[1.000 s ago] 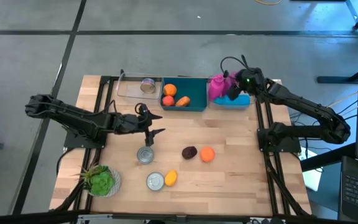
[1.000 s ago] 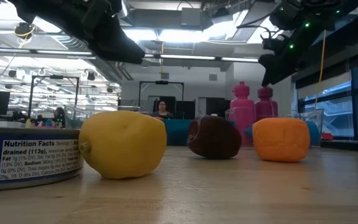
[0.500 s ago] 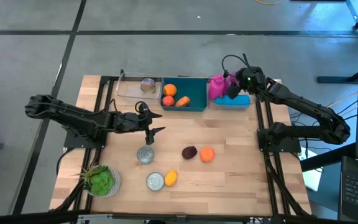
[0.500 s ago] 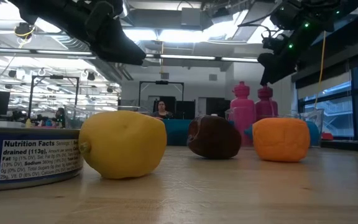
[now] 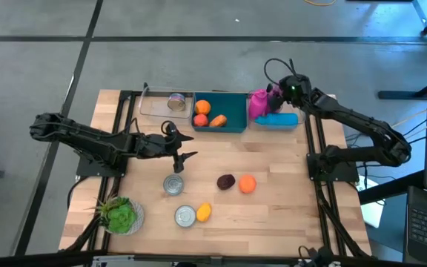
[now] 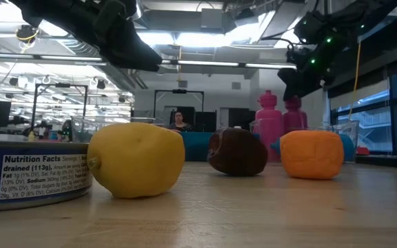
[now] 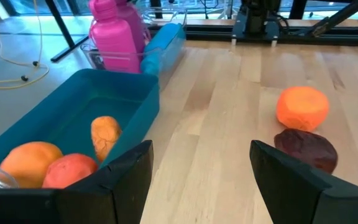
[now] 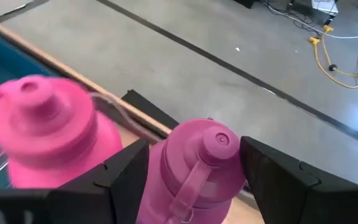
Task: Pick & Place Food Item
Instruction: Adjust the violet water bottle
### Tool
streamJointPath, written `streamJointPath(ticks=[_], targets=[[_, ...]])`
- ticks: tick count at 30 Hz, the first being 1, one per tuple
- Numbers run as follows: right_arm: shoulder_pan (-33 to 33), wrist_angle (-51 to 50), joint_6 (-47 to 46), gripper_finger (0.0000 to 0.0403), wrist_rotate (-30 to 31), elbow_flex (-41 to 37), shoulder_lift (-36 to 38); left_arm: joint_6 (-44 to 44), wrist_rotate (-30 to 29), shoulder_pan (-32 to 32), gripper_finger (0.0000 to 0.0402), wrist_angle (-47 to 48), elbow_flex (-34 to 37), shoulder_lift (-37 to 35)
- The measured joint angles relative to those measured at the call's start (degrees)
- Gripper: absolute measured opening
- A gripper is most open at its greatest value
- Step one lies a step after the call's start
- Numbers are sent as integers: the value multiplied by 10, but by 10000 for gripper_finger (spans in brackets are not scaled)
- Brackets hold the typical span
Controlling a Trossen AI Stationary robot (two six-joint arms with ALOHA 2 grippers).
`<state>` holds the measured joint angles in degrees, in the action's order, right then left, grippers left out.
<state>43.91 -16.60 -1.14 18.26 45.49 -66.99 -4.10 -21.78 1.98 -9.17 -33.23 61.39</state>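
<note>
A pink bottle at one o'clock sat between the right gripper's open, empty fingers; the left gripper, open and empty, waited mid-table. Approach step; next, closing squarely.

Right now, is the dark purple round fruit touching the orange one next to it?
Apart. The high view shows bare wood between the dark purple round fruit and the orange round fruit; the other views overlap them.

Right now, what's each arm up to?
Left gripper open, empty, beside teal bin. Right gripper open around a pink bottle. Orange fruit untouched, unobstructed.
</note>
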Motion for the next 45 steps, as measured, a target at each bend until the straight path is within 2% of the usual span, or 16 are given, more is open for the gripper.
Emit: streamJointPath(ticks=[18, 23, 36, 40, 45], targets=[[0, 21, -27, 245, -91, 2, -12, -1, 9, 0, 260, 0, 0, 0], [0, 21, -27, 211, -104, 2, -12, -1, 9, 0, 260, 0, 0, 0], [0, 17, -16, 81, -99, 2, -12, -2, 8, 0, 260, 0, 0, 0], [0, 17, -15, 58, -91, 2, -12, -2, 8, 0, 260, 0, 0, 0], [0, 12, -14, 57, -91, 0, 0, -2, 8, 0, 260, 0, 0, 0]])
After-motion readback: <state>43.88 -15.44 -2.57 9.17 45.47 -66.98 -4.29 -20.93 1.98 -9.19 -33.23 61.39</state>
